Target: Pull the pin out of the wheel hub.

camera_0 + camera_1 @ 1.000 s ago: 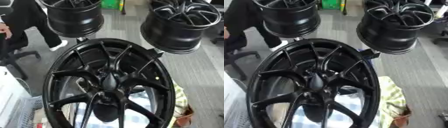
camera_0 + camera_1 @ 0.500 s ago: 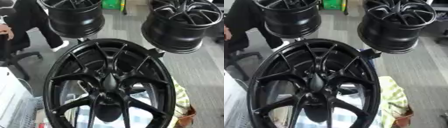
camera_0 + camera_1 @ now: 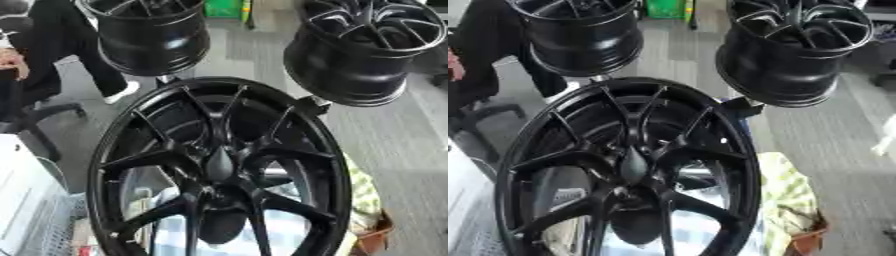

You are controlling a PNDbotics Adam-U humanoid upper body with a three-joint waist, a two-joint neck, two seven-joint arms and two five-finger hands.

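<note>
The wheel hub fills our near view as before; our camera has shifted slightly and the wheel has turned counterclockwise. We cannot make out the pin, perhaps at centre. Neither hand shows, so their fingers are unknown.

Wheel hub bottom cut off; pin indiscernible.

The scene is viewed from the head, looking steeply down, by two eyes set side by side. A large black wheel is seen at close range and fills most of each view. Two further wheels and grey floor behind are shared by both views; contents are shifted leftward in the right eye view.
</note>
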